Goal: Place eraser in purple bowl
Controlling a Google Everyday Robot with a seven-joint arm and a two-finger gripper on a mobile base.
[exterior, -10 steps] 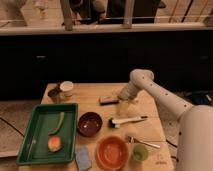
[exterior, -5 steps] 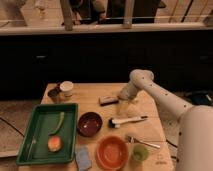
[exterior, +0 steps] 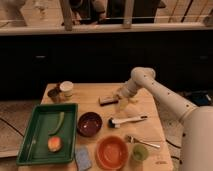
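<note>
The eraser (exterior: 108, 100), a small flat dark block with a paler top, lies on the wooden table (exterior: 100, 92) at mid back. My gripper (exterior: 122, 102) hangs from the white arm just right of the eraser, low over the table. The purple bowl (exterior: 89, 124), dark and glossy, sits in front of the eraser and to its left, beside the green tray.
A green tray (exterior: 30, 142) at the left holds a green strip and an orange fruit. An orange bowl (exterior: 111, 152), a blue-grey sponge (exterior: 83, 157) and a green cup (exterior: 140, 152) stand in front. A white-handled brush (exterior: 127, 120) lies mid-right. A cup (exterior: 66, 89) stands at back left.
The arm has shifted slightly; the gripper stays beside the eraser. Nothing on the table has moved.
</note>
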